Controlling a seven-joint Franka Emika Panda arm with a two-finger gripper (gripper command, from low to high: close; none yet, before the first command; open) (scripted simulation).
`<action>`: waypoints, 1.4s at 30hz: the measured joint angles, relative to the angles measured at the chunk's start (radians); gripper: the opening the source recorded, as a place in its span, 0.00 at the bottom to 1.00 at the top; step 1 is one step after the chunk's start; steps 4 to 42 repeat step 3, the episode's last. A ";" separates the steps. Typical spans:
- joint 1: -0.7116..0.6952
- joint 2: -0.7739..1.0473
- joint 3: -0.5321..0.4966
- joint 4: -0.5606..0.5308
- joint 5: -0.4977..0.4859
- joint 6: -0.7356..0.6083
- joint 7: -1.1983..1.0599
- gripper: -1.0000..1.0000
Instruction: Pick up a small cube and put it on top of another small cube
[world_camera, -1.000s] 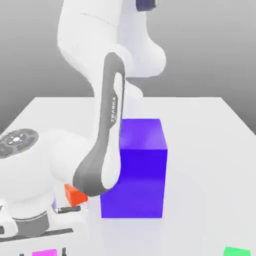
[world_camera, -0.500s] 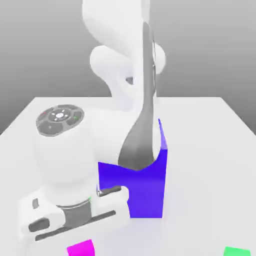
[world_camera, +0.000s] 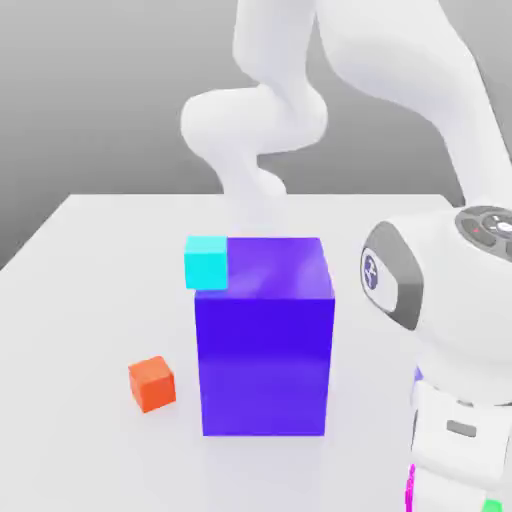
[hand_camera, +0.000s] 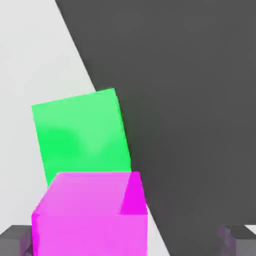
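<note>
Near edge, ext. view's right: fingers (hand_camera: 14, 245) open, pink cube (hand_camera: 90, 235) between them, not clamped. Pink partly overlaps green cube (hand_camera: 80, 135) in hand view; can't tell if stacked.

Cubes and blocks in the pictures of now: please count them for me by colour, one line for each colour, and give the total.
small magenta cube: 1
small green cube: 1
small cyan cube: 1
small orange cube: 1
big purple-blue block: 1
Total: 5
</note>
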 joint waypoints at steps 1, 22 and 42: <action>0.007 -0.018 0.005 0.004 -0.005 -0.021 -0.003 1.00; 0.012 -0.077 0.008 0.004 -0.009 -0.080 -0.005 1.00; 0.012 -0.077 0.008 0.004 -0.009 -0.080 -0.005 1.00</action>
